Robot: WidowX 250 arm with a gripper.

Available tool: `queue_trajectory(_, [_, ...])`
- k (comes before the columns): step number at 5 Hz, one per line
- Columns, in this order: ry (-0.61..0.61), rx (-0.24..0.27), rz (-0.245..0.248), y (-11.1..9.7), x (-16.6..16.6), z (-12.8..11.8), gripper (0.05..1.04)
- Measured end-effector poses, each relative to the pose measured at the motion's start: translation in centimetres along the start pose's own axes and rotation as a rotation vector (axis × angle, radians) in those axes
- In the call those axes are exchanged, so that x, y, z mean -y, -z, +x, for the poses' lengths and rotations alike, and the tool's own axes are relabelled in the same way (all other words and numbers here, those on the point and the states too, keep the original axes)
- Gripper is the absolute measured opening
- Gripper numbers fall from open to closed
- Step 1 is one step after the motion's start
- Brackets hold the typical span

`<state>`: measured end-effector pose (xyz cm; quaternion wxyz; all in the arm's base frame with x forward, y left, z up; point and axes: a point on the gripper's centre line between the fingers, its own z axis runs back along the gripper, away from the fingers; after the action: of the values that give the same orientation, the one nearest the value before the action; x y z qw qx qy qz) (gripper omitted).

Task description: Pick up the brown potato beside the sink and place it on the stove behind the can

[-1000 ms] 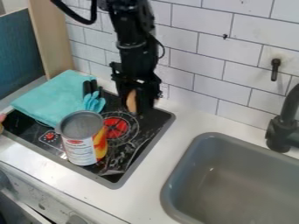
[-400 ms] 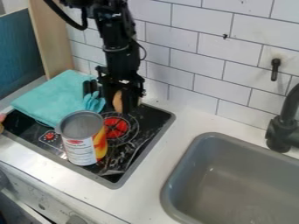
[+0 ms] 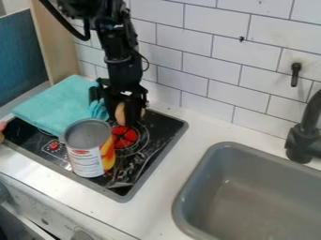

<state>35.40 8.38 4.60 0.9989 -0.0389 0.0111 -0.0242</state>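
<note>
Camera view: gripper [image 3: 125, 117] with a tan object [image 3: 119, 114].
Fingers [image 3: 133, 114] closed around it, at one o'clock from the can [image 3: 86, 157]; towel [image 3: 55, 105] at eleven.

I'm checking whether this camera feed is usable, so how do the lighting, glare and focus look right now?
Camera view: bright glare washes the counter left of the can; pale streaks, possibly reflections, cross the stovetop; the sink has a soft sheen; the gripper is dark, its details hard to separate; the can's small print is blurred.
</note>
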Motion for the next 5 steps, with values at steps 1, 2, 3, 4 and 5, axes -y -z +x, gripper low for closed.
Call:
queue_trajectory(1, [-0.010,-0.017,-0.006,0.5,-0.2,0.0,0.580])
queue_trajectory(2, [-0.015,-0.020,-0.019,0.7,-0.2,0.3,0.634])
queue_trajectory(3, [-0.034,-0.042,-0.027,0.6,-0.1,0.1,0.968])
queue_trajectory(4, [-0.028,-0.029,-0.023,0.1,-0.1,0.3,1.014])
queue_trajectory(5, [-0.041,0.073,0.010,-3.5,0.0,0.7,1.008])
